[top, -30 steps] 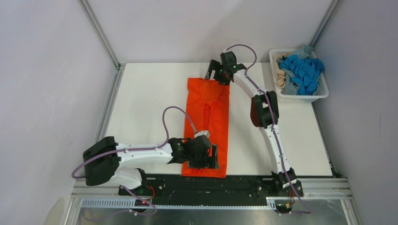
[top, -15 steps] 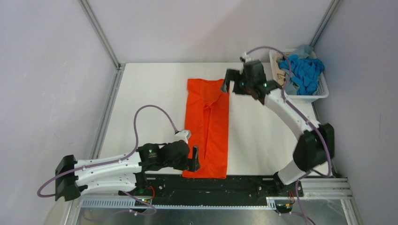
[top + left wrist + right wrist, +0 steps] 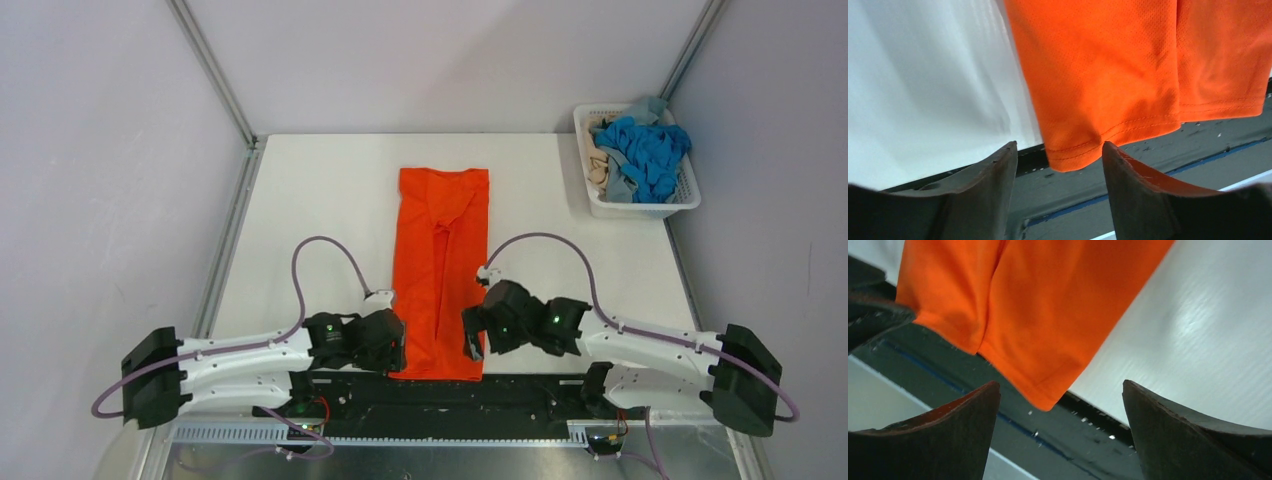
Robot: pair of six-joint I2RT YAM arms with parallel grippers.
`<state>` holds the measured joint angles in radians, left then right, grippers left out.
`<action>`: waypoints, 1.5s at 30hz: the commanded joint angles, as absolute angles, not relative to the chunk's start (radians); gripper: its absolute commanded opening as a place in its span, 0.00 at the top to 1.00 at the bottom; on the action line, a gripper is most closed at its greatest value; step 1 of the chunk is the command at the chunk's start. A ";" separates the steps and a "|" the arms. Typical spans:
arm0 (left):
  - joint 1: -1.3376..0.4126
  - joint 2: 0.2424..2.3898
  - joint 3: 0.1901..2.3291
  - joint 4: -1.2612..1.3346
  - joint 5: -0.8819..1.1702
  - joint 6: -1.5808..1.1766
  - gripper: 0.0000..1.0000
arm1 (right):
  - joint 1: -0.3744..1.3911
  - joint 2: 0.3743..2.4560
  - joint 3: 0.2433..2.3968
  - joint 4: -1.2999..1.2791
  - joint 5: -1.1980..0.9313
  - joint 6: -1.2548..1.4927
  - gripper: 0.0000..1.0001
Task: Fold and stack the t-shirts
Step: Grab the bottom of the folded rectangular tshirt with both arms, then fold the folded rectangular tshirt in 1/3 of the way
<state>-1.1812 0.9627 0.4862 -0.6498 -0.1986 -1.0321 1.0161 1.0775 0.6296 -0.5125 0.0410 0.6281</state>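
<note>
The orange t-shirt [image 3: 441, 268] lies folded lengthwise in a long strip down the middle of the white table, its hem hanging just over the near edge. My left gripper [image 3: 399, 345] is open beside the hem's left corner [image 3: 1068, 155], which shows just beyond the jaws. My right gripper [image 3: 470, 335] is open beside the hem's right corner [image 3: 1040, 395], also clear of the cloth. Neither gripper holds anything. Bright blue [image 3: 648, 152], grey-blue and beige t-shirts are heaped in the basket.
The white slotted basket [image 3: 640, 207] stands at the table's far right corner. The black mounting rail [image 3: 500, 385] runs along the near edge under the hem. Grey walls and metal frame posts enclose the table.
The right arm has swung back from the shirt's far collar end to the near hem's right corner. The left gripper has slid left off the cloth to the hem's left corner.
</note>
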 commanded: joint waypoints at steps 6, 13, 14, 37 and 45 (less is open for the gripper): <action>-1.179 1.082 0.446 -0.478 -0.110 -1.076 0.61 | 1.268 1.128 0.595 -0.461 0.167 0.856 0.20; -1.177 1.099 0.443 -0.477 -0.092 -1.088 0.97 | 1.276 1.213 0.553 -0.385 0.068 0.893 0.47; -1.177 1.097 0.442 -0.477 -0.091 -1.091 0.99 | 1.276 1.217 0.538 -0.379 0.059 0.898 0.54; -0.848 1.120 0.761 -0.454 -0.048 -0.809 1.00 | 0.868 1.103 0.700 -0.282 -0.095 0.650 1.00; -0.627 1.330 0.936 -0.447 0.041 -0.714 1.00 | 0.664 1.271 0.876 -0.236 -0.133 0.584 1.00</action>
<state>-0.6983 1.2575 0.8539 -0.4690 -0.0204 -0.7944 0.7387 1.2182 0.7910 -0.2974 -0.1047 0.6373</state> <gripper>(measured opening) 0.012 0.020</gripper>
